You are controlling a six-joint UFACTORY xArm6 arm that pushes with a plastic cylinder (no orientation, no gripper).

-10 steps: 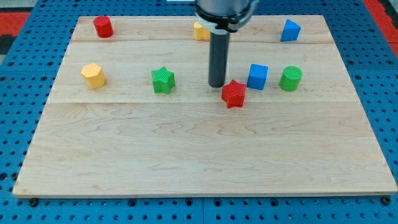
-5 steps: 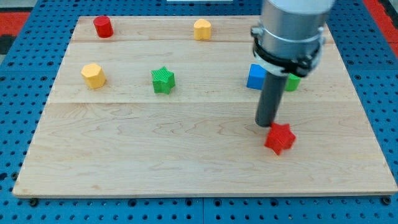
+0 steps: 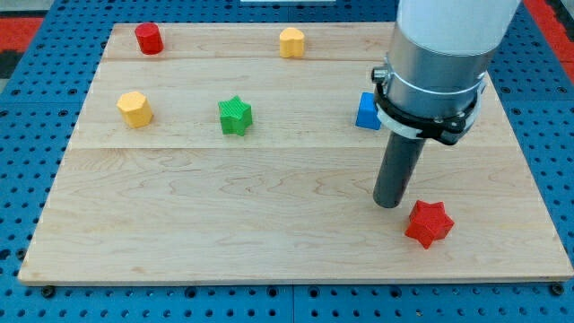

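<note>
My tip [image 3: 388, 203] rests on the wooden board [image 3: 224, 224] toward the view's lower right. A red star block [image 3: 428, 223] lies just right of and below it, close to the tip or touching it. A blue block [image 3: 366, 112] shows partly behind the arm, above the tip. Farther left sit a green star block [image 3: 235, 116] and a yellow block [image 3: 134, 109]. Near the view's top are a red block [image 3: 148, 39] and an orange-yellow block [image 3: 291, 41]. The arm hides the board's upper right.
The board lies on a blue pegboard surface [image 3: 27, 161]. The board's bottom edge runs close below the red star. The arm's wide grey body [image 3: 439, 54] fills the view's upper right.
My tip has swept from the board's middle toward the lower right, pushing the red star block with it. The arm now covers the green block and the upper blue block.
</note>
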